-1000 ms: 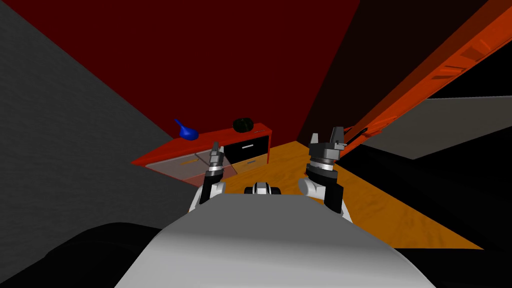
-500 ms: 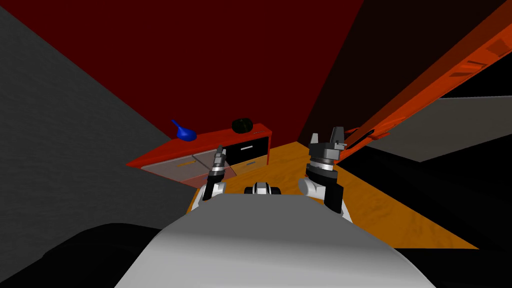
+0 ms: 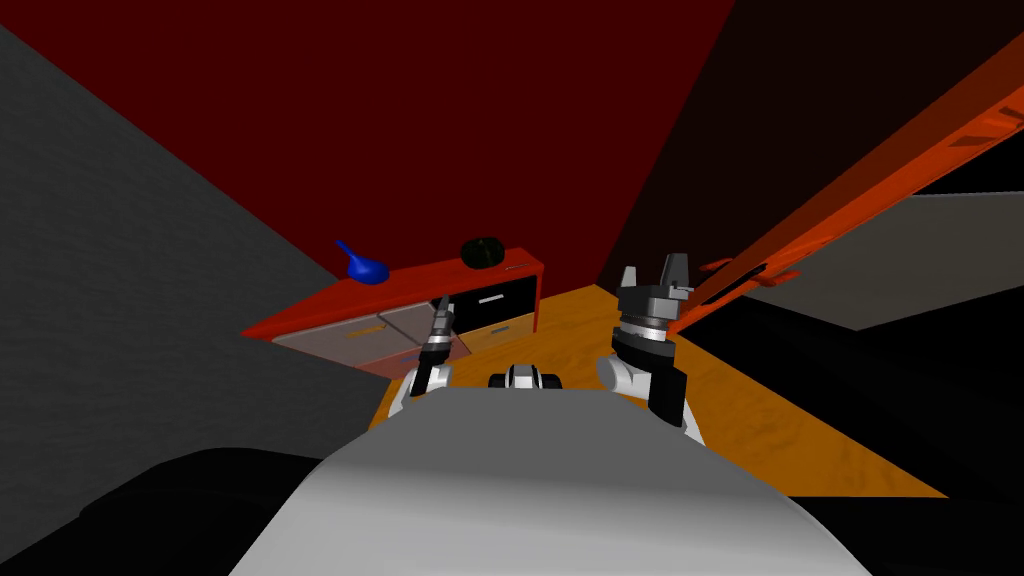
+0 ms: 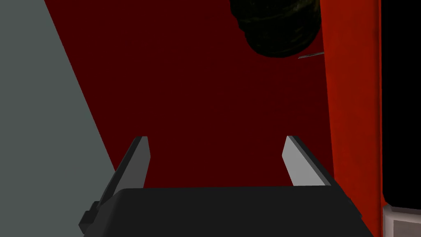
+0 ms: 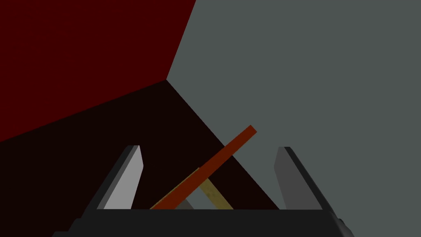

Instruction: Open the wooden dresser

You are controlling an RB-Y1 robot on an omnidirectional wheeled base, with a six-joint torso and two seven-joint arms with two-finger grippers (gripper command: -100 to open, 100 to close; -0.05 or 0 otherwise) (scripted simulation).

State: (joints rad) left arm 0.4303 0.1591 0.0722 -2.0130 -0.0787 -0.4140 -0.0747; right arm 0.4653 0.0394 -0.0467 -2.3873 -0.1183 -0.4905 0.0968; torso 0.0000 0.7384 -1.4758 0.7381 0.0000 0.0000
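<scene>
- One low dresser (image 3: 430, 279) ahead and left of centre, red-topped, backed against the dark red wall (image 3: 450, 120) on the orange wood-grain floor (image 3: 640, 345).
- Across its front: pale grey-brown drawer fronts (image 3: 350, 336) at the left, a black panel (image 3: 495, 294) with a small pale handle, and a wood-coloured drawer (image 3: 502, 328) below that. Impossible to tell whether any is pulled out.
- On its top: a blue long-necked object (image 3: 364, 266) and a dark round object (image 3: 482, 251), both too small to name.
- Left gripper (image 3: 440, 304) raised in front of the drawer fronts, fingers spread wide with nothing between them. Contact with the dresser not possible to judge.
- Right gripper (image 3: 650, 272) up at the right, well apart from the dresser, equally wide open and empty.
- Long orange-red panel (image 3: 850, 190) slanting across the right, cut off at the edge, with a black area beneath.
- Grey wall (image 3: 120, 300) along the left.
</scene>
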